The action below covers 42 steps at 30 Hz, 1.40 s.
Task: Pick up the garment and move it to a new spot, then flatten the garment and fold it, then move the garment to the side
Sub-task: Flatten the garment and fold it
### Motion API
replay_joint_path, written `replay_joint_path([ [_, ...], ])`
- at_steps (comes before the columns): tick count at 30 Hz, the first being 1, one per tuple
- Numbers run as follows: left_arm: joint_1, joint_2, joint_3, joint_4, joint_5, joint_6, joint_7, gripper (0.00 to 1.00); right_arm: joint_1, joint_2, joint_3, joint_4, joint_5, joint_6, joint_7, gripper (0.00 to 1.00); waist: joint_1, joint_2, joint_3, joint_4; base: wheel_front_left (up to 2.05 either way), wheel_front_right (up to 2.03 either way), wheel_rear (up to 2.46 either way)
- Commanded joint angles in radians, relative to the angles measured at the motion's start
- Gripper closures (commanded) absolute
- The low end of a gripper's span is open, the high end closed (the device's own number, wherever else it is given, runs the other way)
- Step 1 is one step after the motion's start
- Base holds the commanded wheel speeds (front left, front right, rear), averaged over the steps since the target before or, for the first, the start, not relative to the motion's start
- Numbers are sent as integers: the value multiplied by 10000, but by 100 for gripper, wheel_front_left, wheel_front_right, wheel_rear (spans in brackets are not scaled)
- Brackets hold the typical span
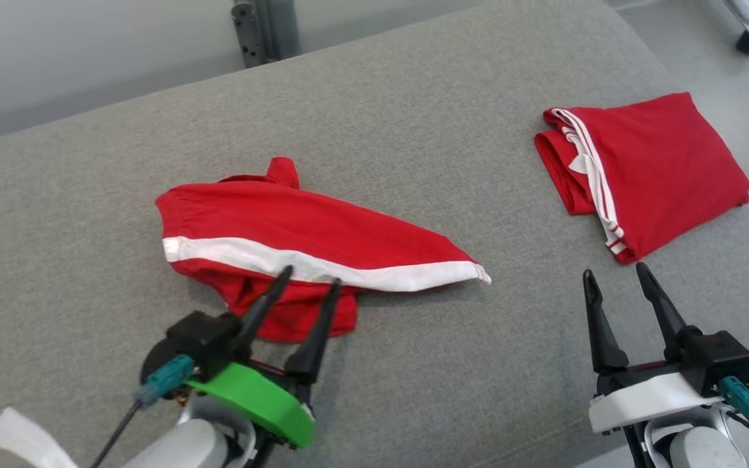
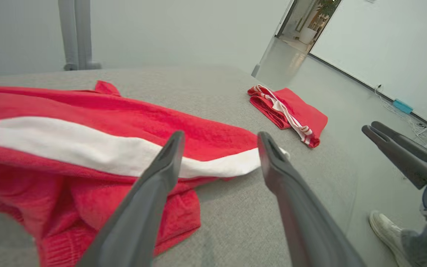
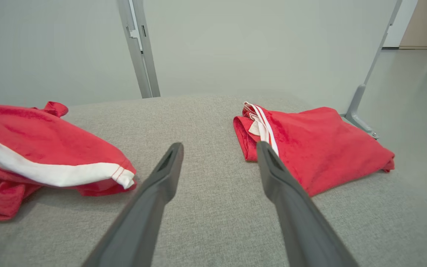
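first, head view, logged from my remote station.
- grey surface [image 1: 413,117]: padded and spanning the frame.
- loose garment [image 1: 296,227]: red with a white band, lying rumpled left of centre on the surface, with one end tapering toward the middle.
- folded garment [image 1: 660,169]: red with white stripes, at the far right near the surface's edge, well apart from the loose one.
- left pincer [image 1: 311,276]: green collar, fingers spread wide over the near part of the loose garment, gripping nothing.
- right pincer [image 1: 614,270]: white collar, equally wide and empty, just short of the folded garment.

next, left wrist view.
- left pincer [image 2: 221,136]: agape, with the loose garment [image 2: 87,111] under and beyond its fingers. i cannot tell whether the tips touch the cloth.
- folded garment [image 2: 298,111]: farther off, right of centre.
- right pincer [image 2: 370,127]: at the right edge.
- a person's pale shoe [image 2: 384,228]: on the floor, lower right.

last, right wrist view.
- right pincer [image 3: 219,145]: wide open, with bare surface [image 3: 198,118] between its fingers.
- loose garment [image 3: 43,148]: at left, white-banded tip pointing inward.
- folded garment [image 3: 324,148]: at right, near edge partly behind one finger.
- grey post [image 3: 139,48]: upright behind the surface.
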Motion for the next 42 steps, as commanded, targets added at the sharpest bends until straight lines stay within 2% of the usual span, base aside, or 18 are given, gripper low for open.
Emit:
replay_joint_path([
  [1, 498, 189, 370, -204, 111, 283, -95, 0, 126, -29, -149, -143, -170, -7, -5, 0, 0, 0, -821, 958, 0, 0, 0],
  [3, 1093, 334, 1207, -527, 207, 698, -141, 0, 221, -29, -340, -236, -353, -7, -5, 0, 0, 0, -1042, 1281, 0, 0, 0],
  [5, 1740, 528, 2240, -792, 864, 1053, -148, 0, 261, -25, -471, -280, -532, -7, -5, 0, 0, 0, -1198, 1565, 0, 0, 0],
  [9, 3422, 308, 3966, -958, 1753, 944, -145, 0, 415, -26, -697, -253, -694, -7, -5, 0, 0, 0, -1482, 2062, 0, 0, 0],
  [13, 4848, -186, 5512, -738, 2590, 188, -145, 0, 654, -32, -840, -59, -697, -7, -5, 0, 0, 0, -1706, 2502, 0, 0, 0],
  [22, 6334, -2052, 8408, 193, 4281, -1977, -148, 0, 1216, -28, -949, 566, -298, -7, -5, 0, 0, 0, -2051, 2867, 0, 0, 0],
  [26, 6505, -2739, 9196, 387, 4855, -2658, -149, 0, 1350, -29, -858, 708, -243, -7, -5, 0, 0, 0, -2072, 2906, 0, 0, 0],
  [31, 6344, -3168, 9757, 553, 5276, -3144, -149, 0, 1240, -29, -769, 756, -244, -7, -5, 0, 0, 0, -2039, 2876, 0, 0, 0],
  [38, 6117, -3402, 10106, 641, 5572, -3289, -149, 0, 1020, -28, -521, 768, -325, -7, -5, 0, 0, 0, -1965, 2708, 0, 0, 0],
  [40, 5972, -3400, 10048, 542, 5483, -3304, -150, 0, 897, -26, -237, 693, -694, -7, -5, 0, 0, 0, -1918, 2608, 0, 0, 0],
  [42, 5897, -3349, 9917, 592, 5114, -3307, -150, 0, 775, -374, 141, 834, -1243, -12, -4, 0, 0, 0, -1868, 2468, 0, 0, 0],
])
